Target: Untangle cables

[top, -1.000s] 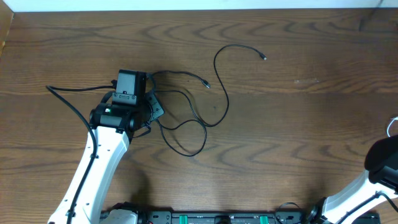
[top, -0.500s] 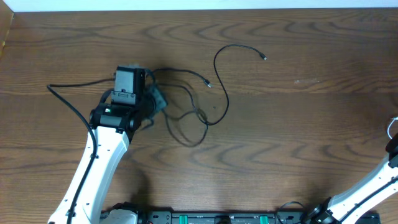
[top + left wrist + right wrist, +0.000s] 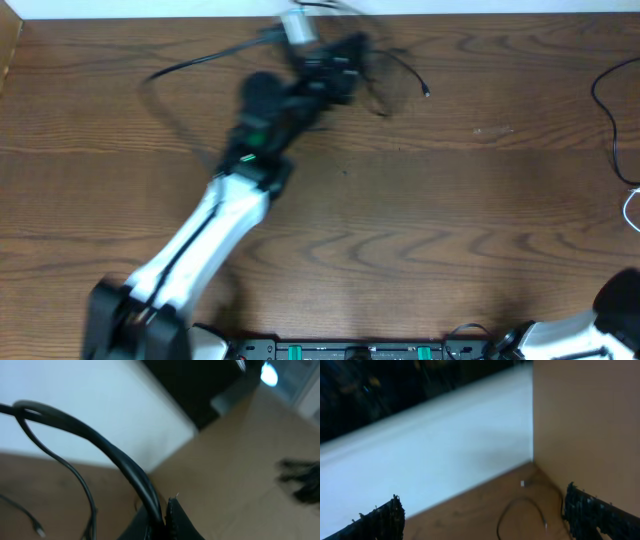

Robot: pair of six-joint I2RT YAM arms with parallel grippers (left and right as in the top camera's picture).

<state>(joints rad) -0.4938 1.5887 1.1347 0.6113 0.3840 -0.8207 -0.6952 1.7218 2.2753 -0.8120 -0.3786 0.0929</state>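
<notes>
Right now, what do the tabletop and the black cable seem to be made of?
The tabletop looks like wood or wood-look laminate, dark brown and matte, with swirling grain lines. The black cable is probably rubber- or plastic-jacketed: smooth, faintly shiny, curving in loose bends, though blur leaves that open.

I'm looking at a dark brown wooden table (image 3: 430, 250) with strong grain, and a white wall (image 3: 150, 6) runs along its far side. Near that far edge a tangle of black cables (image 3: 375, 75) shows only as a blur, so I can't tell how much of it rests on the wood. One thin strand runs out of it to a small plug (image 3: 427, 92) lying flat on the surface. At the right edge a black cable (image 3: 597, 92) curves across the tabletop, and a white cable (image 3: 632, 205) lies just nearer the robot's side.
</notes>
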